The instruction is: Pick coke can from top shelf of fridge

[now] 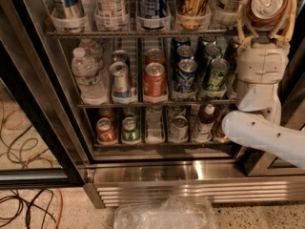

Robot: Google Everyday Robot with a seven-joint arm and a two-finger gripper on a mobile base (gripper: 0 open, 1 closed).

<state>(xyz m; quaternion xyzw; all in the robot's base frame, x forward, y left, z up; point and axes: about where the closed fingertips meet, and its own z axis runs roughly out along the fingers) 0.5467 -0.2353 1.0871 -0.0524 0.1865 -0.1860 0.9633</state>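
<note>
My gripper point(268, 8) is at the top right, in front of the fridge's point(190, 187) right side. It is shut on the coke can point(268, 0), a dark red can whose silver pull-tab lid faces the camera. The cream fingers point(243, 25) clasp it on both sides. The can is out in front of the right end of the top shelf point(119, 33), a wire rack with translucent cups holding tall cans and bottles. My white arm point(267, 137) runs down and off to the lower right, hiding the shelves' right ends.
The middle rack holds a water bottle point(88, 75), a silver can point(120, 80), an orange-red can point(155, 80), and blue and green cans. Small cans fill the bottom rack. The black door frame point(40, 109) stands at left. A plastic bag point(164, 213) and cables point(24, 206) lie on the floor.
</note>
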